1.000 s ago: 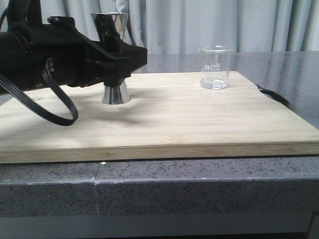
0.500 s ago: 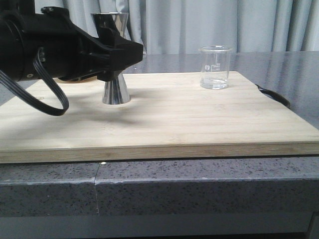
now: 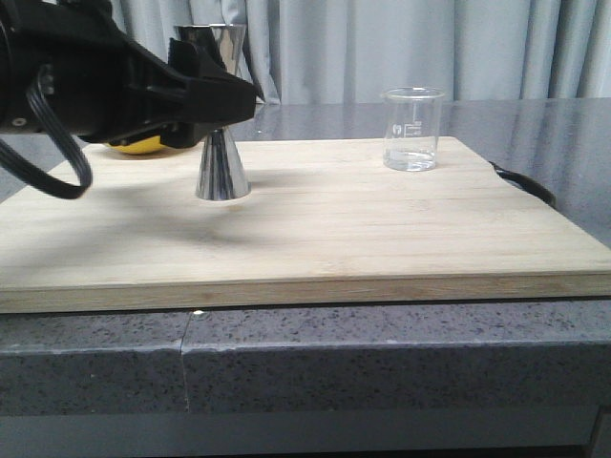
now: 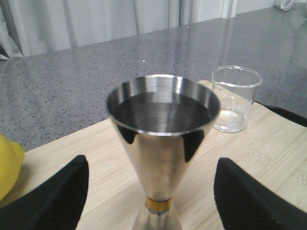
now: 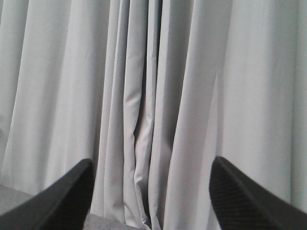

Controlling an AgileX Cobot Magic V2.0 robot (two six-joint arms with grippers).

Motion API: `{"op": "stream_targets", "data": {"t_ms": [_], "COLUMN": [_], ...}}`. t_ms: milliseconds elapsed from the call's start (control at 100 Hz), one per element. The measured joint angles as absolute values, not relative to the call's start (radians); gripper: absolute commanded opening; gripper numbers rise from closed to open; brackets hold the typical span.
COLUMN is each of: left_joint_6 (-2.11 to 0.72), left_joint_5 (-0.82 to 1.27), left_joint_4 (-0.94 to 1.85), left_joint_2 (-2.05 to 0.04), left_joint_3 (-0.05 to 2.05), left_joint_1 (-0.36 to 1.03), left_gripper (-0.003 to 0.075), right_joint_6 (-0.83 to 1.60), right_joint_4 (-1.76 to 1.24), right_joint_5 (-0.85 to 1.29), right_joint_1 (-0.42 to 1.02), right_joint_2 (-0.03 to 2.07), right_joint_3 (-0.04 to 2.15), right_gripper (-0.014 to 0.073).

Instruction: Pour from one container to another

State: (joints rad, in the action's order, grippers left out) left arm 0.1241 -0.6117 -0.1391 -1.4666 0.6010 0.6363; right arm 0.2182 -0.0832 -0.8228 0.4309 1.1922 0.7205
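Observation:
The steel hourglass jigger [image 3: 221, 153] stands upright on the left part of the wooden board [image 3: 363, 239]. In the left wrist view the jigger [image 4: 163, 139] has a gold band at its waist. The clear glass beaker [image 3: 412, 129] stands upright at the board's back right, and the left wrist view shows this beaker [image 4: 235, 98] beyond the jigger. My left gripper [image 3: 234, 100] is open. Its fingers [image 4: 57, 201] stand wide on either side of the jigger without touching it. My right gripper [image 5: 151, 165] is open and empty, facing the curtain.
A yellow rounded object [image 3: 138, 145] lies on the board behind my left arm. A black strap [image 3: 525, 181] sticks out at the board's right edge. The board rests on a grey stone counter [image 3: 382, 353], with grey curtains [image 3: 382, 48] behind.
My left arm has drawn back to the left and risen a little, uncovering the yellow object. The jigger and the beaker have not moved.

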Motion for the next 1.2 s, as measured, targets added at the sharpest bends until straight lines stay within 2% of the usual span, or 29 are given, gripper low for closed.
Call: {"op": "stream_targets", "data": {"t_ms": [380,640,890,1010,1200], "left_joint_6": [0.233,0.278,0.279,0.279,0.257], "left_joint_5": [-0.400,-0.174,-0.129,-0.141,-0.171], "left_joint_4": [-0.130,-0.126,-0.176,-0.220,-0.235], "left_joint_2": [-1.314,-1.184,-1.012,-0.920,-0.779], "left_joint_3": [0.601,0.599,0.599,0.599,0.599], "left_joint_1": [0.636,0.650,0.650,0.600,0.420], "left_gripper": [0.0505,0.0505,0.0497,0.0494,0.0494], "right_joint_6": [0.218,0.218,0.334,0.472,0.676], "right_joint_4": [-0.083,-0.083,-0.137,-0.287,-0.461], "right_joint_5": [-0.823,-0.823,-0.773,-0.738,-0.613], "right_joint_1": [0.431,0.431,0.431,0.431,0.431], "right_joint_2": [1.192,1.192,1.190,1.180,1.101], "right_joint_3": [0.720,0.720,0.720,0.738,0.799], "right_gripper": [0.0462,0.0462,0.0462,0.0462,0.0462]}}
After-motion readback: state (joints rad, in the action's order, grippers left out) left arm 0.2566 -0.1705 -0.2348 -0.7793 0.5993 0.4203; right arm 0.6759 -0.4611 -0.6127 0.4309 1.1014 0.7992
